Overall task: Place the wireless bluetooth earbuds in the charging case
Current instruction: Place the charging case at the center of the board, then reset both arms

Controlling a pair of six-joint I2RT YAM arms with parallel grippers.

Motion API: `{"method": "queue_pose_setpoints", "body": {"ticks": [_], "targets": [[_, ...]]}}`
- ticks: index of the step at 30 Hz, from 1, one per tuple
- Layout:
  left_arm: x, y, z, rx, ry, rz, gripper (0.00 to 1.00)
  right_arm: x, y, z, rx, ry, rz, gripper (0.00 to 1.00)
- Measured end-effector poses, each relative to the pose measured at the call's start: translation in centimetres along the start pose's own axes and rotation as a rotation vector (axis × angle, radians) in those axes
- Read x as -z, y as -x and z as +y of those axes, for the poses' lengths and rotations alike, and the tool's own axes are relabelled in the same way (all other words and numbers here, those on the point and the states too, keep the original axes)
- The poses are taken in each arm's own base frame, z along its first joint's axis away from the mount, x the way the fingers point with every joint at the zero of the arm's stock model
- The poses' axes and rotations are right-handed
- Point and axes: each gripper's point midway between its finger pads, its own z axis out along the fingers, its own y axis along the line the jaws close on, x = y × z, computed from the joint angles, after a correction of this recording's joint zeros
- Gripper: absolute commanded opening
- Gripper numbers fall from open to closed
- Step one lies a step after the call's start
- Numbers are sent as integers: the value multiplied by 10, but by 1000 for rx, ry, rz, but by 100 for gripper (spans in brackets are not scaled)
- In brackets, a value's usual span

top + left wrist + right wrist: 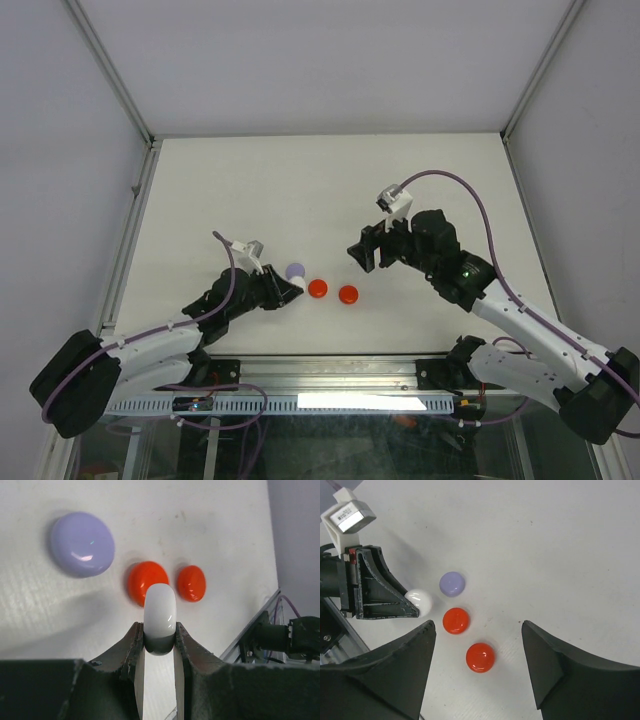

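Left wrist view: left end effector [159,630] pinches white disc [160,607]; right end effector [478,626] spread; camera label [347,514] illegible.

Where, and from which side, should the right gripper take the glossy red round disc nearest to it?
Likely from above, pinching opposite rim edges of the glossy red round disc: it lies flat, its domed top gives no hold. Avoid the side facing the other red disc.
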Motion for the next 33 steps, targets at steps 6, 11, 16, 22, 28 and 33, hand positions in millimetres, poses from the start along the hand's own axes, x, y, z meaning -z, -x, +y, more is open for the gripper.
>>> {"method": "queue_pose_setpoints", "body": {"ticks": [6, 11, 16, 22, 28, 33], "targets": [[-5, -32, 39, 84, 165, 119, 12, 1, 0, -12, -4, -69, -5, 72], [-17, -31, 38, 105, 198, 145, 34, 6, 4, -17, -3, -104, -22, 73], [-22, -28, 36, 116, 214, 154, 53, 14, 7, -24, -2, -149, -40, 74], [-19, -17, 34, 121, 239, 115, 68, 21, 5, -38, -3, -228, -35, 77], [1, -1, 40, 80, 307, 49, 88, 34, 2, -56, 1, -339, -33, 89], [19, 32, 31, 29, 347, -62, 98, 56, 7, -74, 0, -457, -77, 98]]}}
